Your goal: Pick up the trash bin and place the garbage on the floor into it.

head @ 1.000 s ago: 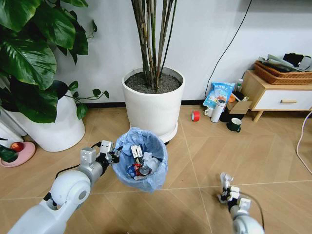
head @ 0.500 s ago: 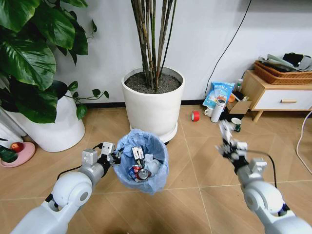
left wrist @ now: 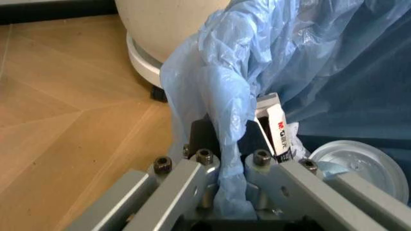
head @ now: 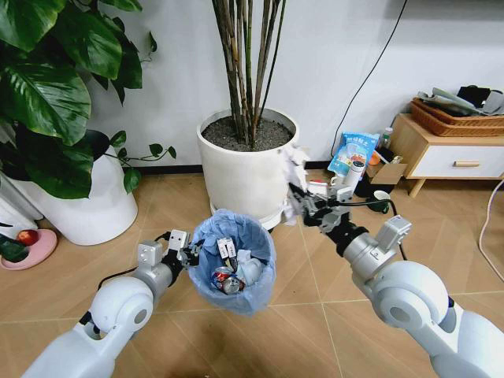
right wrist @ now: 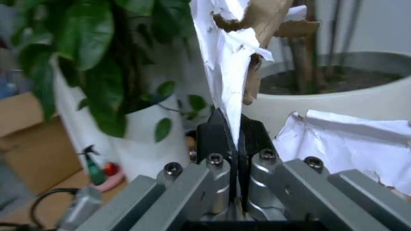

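Bin [head: 233,260] with blue bag is held off the floor [head: 315,315] in front of the white pot [head: 249,169]; left gripper [head: 187,253] is clamped on its rim, litter inside. Right gripper [head: 302,201] is raised above and right of the bin, pinching crumpled white paper [head: 295,167] tight.
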